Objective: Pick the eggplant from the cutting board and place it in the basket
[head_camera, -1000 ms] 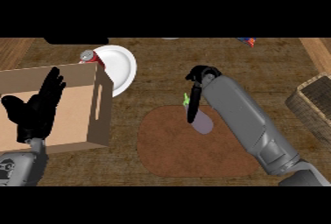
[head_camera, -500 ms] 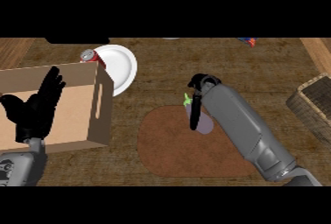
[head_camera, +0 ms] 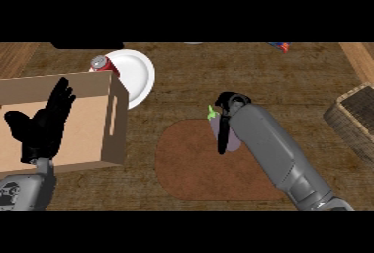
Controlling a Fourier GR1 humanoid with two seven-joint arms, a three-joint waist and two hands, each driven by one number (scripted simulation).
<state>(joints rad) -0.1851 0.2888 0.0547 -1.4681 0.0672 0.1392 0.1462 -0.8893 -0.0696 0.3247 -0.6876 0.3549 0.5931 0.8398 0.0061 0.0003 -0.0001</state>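
The eggplant [head_camera: 235,139] lies at the cutting board's [head_camera: 197,173] far edge, lengthwise away from the robot, green stem at the far end. The right hand [head_camera: 232,103] sits directly over it; whether it has closed, I cannot tell. The basket [head_camera: 354,123] stands well right of the board. Left of the board, the left hand [head_camera: 36,131] rests, fingers straight.

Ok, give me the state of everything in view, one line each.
eggplant: lying on the cutting board, partly hidden
cutting board: flat on the counter
basket: upright, right edge, eggplant not in it
box: open on top
plate: flat, partly behind box
can: upright by the plate
left hand: open, resting at left
right hand: at the eggplant, grip unclear
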